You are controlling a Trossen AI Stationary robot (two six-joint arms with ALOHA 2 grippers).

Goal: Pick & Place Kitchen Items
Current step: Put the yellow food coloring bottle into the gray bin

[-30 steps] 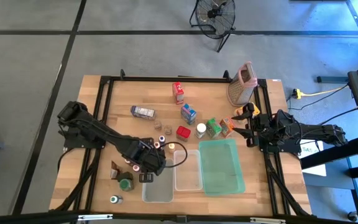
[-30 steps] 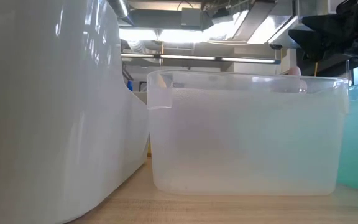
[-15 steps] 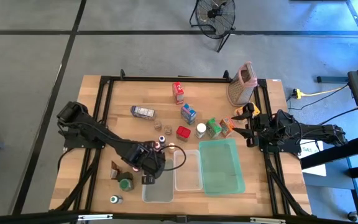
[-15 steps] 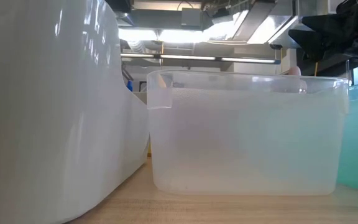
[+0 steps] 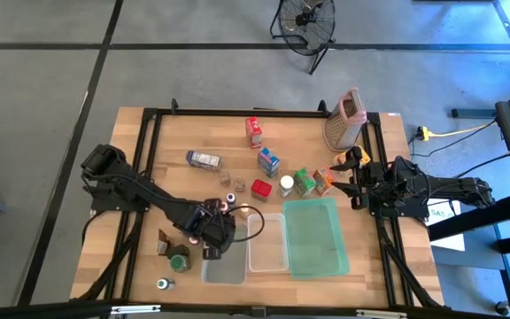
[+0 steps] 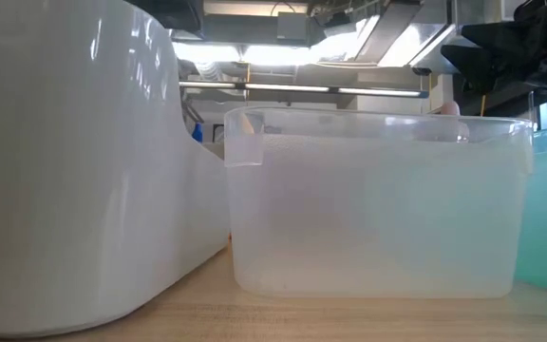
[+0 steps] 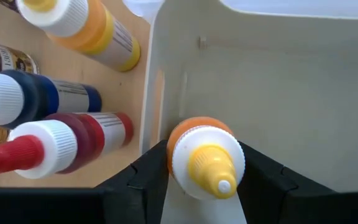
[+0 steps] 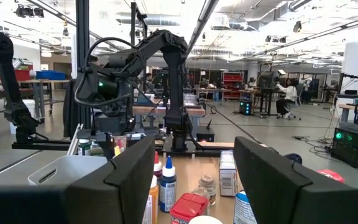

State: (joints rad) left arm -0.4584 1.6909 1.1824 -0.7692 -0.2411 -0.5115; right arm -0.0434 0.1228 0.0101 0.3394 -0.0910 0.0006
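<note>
The left end effector (image 7: pixel 205 180) clasps an orange bottle (image 7: pixel 205 158) just inside the leftmost clear tub's (image 5: pixel 225 266) far rim; released here, it would stay in the tub.

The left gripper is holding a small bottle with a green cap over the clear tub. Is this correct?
Not quite: the cap is yellow, not green. The left wrist view shows the left gripper holding the small bottle over the clear tub.

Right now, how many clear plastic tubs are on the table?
2. The first clear tub is leftmost; the second clear tub lies between it and the green tray.
</note>
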